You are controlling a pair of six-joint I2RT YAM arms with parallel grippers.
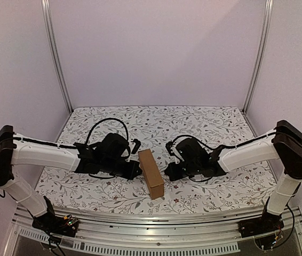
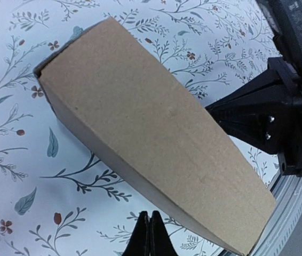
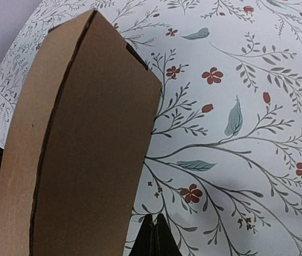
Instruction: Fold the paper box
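Note:
The paper box is a closed narrow brown carton lying on the floral table, long axis running near to far. It fills the left wrist view and the left of the right wrist view. My left gripper is shut and empty just left of the box, its fingertips pressed together a little short of the box's side. My right gripper is shut and empty just right of the box, fingertips together beside its edge.
The floral tablecloth covers the table. The metal front rail runs along the near edge close to the box's near end. Frame posts stand at the back corners. The right arm's black wrist shows beyond the box.

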